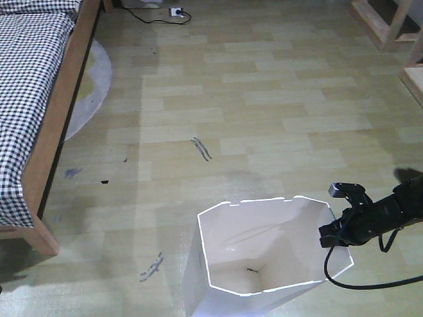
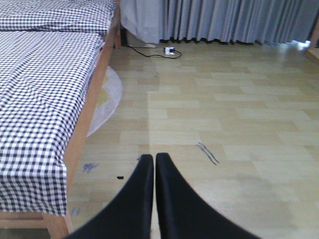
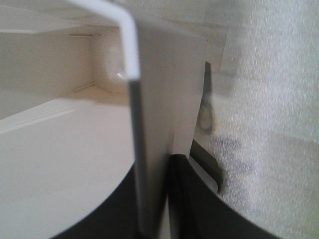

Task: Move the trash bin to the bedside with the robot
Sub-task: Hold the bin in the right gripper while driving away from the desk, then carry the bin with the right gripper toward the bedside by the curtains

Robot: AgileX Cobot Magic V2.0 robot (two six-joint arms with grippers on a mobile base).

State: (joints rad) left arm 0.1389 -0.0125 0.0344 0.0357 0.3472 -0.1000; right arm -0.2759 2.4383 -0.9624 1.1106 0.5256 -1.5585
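While trash bin (image 1: 264,247) stands on wood-look floor (image 1: 264,99) at 6 o'clock of front view, right claw (image 1: 334,239) grips its rim at 4 o'clock. Bed (image 1: 33,99) well apart at 9 o'clock, power strip (image 1: 176,11) at 12.

Left wrist view: left claw (image 2: 154,167) clenched on nothing at 6 o'clock, bed at 9, grey curtains (image 2: 224,20) at 12.

Right wrist view: right claw's fingers (image 3: 194,199) pinch thin trash bin wall, one inside, one outside.

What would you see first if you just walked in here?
A big white trash bin fills the bottom of the front view, and the right gripper pinches its rim. Far to the left is the bed with black-and-white checked bedding, well apart from the bin.
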